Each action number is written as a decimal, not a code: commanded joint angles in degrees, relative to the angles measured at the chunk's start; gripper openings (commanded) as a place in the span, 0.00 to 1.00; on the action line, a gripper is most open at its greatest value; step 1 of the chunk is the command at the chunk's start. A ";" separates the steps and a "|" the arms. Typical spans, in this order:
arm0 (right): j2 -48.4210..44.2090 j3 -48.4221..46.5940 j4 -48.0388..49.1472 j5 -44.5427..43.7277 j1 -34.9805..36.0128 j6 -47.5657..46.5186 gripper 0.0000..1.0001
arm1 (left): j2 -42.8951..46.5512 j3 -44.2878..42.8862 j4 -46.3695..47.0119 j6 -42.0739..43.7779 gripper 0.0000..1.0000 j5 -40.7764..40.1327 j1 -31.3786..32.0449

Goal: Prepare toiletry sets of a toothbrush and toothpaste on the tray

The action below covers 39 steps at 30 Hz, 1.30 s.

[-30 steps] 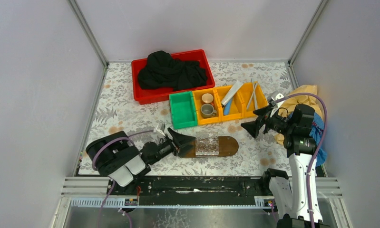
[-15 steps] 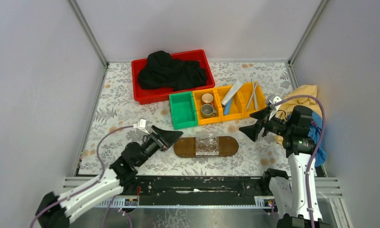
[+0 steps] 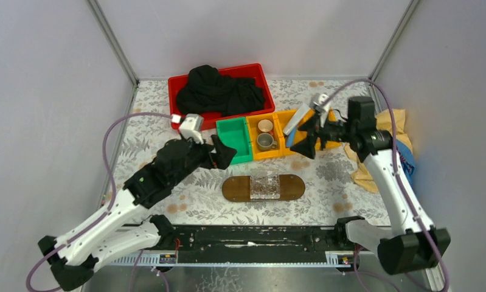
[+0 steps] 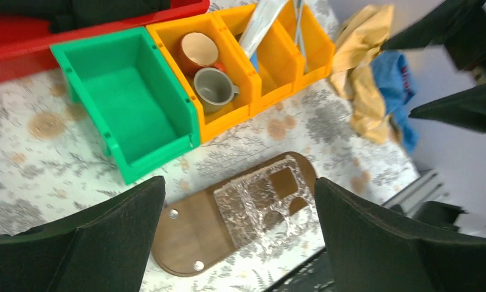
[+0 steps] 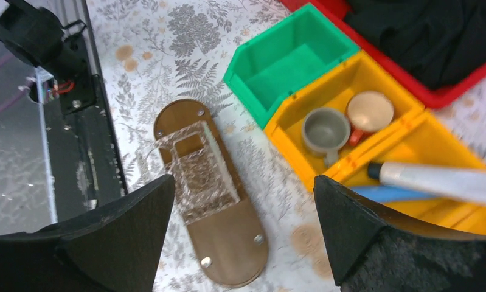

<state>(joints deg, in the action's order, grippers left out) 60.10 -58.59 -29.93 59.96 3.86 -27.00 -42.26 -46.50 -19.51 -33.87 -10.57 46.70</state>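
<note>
The dark-brown oval tray (image 3: 235, 188) lies near the table's front with a clear ribbed plastic box (image 3: 266, 185) on it. The silvery toothpaste tube (image 3: 297, 117) and the blue tube (image 5: 374, 193) lie in a yellow bin. The thin pale toothbrushes (image 4: 299, 15) lie in the bin to its right; the right arm hides them in the top view. My left gripper (image 3: 224, 153) is open and empty beside the green bin, looking down on the tray (image 4: 191, 225). My right gripper (image 3: 302, 141) is open and empty, hovering at the yellow bins' front edge.
A red tray (image 3: 185, 125) with a black cloth stands at the back. A green bin (image 3: 234, 141) adjoins the yellow bins; one holds two cups (image 3: 266, 135). Yellow and blue cloths (image 3: 398, 128) lie at the right wall.
The left arm has lifted from the tray's left end to beside the green bin. The right arm has swung left and farther, over the yellow bins. Both grippers stay open.
</note>
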 commanded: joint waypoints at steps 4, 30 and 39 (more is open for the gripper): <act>16.49 -20.75 -10.43 -23.65 15.64 -7.35 0.85 | -13.19 -13.71 -5.14 19.09 1.00 9.42 -10.47; 34.62 -32.02 -22.35 -17.69 23.18 -37.12 0.64 | -13.63 0.47 8.40 22.48 0.94 21.52 -31.05; 14.29 -12.25 -11.58 -15.58 18.87 -32.12 0.68 | -15.94 1.60 9.32 23.88 0.93 21.80 -30.40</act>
<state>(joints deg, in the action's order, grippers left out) 78.08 -77.58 -46.35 40.36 25.58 -61.28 -57.65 -45.95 -14.39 -11.92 11.55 15.81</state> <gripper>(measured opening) 0.682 0.938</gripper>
